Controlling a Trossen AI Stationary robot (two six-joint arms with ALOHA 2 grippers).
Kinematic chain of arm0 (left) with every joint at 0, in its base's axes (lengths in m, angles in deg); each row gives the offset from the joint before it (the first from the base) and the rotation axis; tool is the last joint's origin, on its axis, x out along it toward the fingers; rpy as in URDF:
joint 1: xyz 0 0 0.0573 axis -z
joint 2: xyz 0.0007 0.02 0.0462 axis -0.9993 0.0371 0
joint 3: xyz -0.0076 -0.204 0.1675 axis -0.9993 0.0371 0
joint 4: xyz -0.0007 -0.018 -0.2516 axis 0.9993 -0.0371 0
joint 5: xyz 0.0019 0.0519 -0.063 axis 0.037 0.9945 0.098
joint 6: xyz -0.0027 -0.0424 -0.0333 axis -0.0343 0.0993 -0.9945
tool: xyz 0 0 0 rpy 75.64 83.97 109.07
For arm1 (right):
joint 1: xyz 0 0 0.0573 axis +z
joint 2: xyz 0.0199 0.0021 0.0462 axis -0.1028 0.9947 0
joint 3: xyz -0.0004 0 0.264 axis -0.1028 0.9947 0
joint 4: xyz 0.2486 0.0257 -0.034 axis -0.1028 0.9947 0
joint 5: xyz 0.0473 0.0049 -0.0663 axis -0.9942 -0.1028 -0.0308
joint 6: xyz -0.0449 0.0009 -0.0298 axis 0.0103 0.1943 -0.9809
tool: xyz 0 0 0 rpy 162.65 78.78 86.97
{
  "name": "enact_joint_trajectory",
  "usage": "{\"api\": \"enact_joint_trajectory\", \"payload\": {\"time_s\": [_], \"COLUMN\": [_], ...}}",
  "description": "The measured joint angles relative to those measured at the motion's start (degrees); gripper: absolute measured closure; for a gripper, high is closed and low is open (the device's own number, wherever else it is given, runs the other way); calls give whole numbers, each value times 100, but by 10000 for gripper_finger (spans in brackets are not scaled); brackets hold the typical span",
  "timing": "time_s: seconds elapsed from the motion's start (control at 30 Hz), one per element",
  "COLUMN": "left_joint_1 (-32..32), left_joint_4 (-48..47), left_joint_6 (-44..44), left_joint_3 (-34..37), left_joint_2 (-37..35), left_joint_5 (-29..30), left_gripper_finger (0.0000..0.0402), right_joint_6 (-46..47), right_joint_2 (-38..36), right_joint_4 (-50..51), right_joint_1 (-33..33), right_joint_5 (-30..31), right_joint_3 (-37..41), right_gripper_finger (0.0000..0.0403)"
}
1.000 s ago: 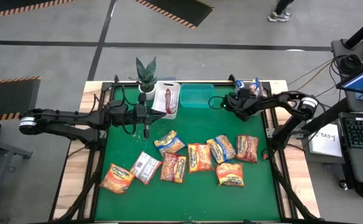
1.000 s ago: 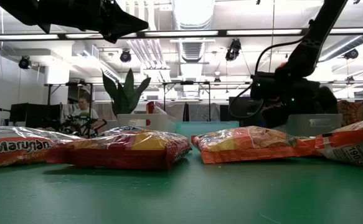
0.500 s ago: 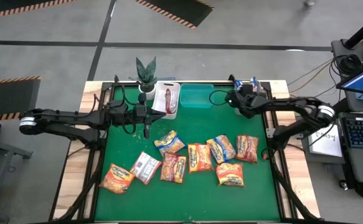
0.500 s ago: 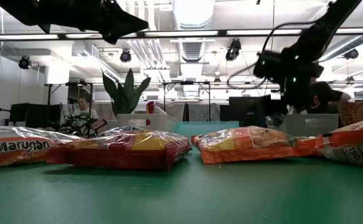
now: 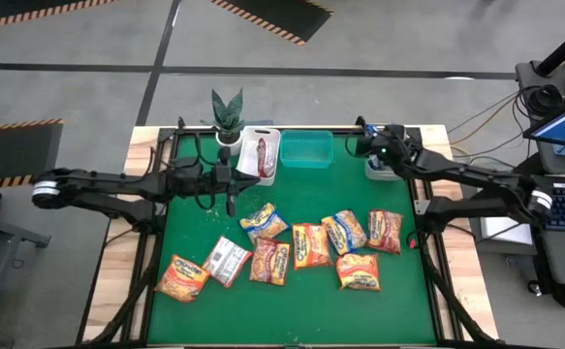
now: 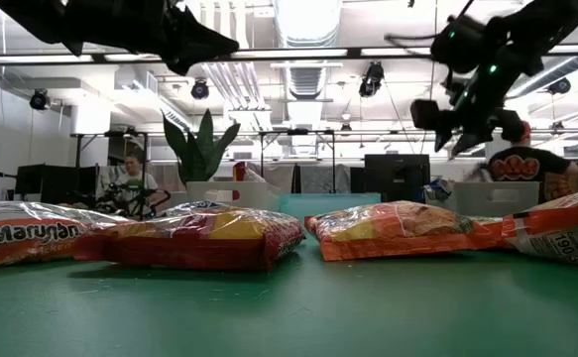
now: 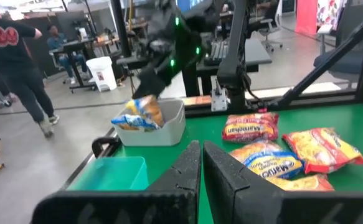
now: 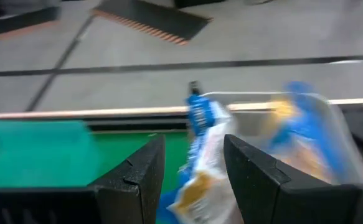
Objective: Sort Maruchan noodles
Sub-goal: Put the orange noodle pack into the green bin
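The blue-marked packet (image 8: 203, 155) sits at the grey bin (image 5: 384, 170) in the worktop's far right corner, dropping between the right gripper's (image 5: 379, 150) jaws, which stand apart above it; whether they touch it is hard to say. This looks like the release step of a drop-off. Next, I'd guess, the arm must lift clear and swing back to the loose packets (image 5: 311, 244) strewn mid-worktop, well away. The left gripper (image 5: 230, 206) hangs over the worktop near the white bin (image 5: 246, 141), jaws pressed together on nothing.
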Motion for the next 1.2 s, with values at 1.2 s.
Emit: {"api": "enact_joint_trajectory", "payload": {"time_s": [1.2], "left_joint_1": [1], "left_joint_4": [192], "left_joint_6": [21], "left_joint_3": [-11], "left_joint_2": [463], "left_joint_5": [-2], "left_gripper_finger": [402], "right_joint_6": [579], "right_joint_2": [1059], "right_joint_4": [198], "right_joint_1": [2398], "right_joint_5": [-4309], "right_joint_3": [-1249], "right_gripper_finger": [289]}}
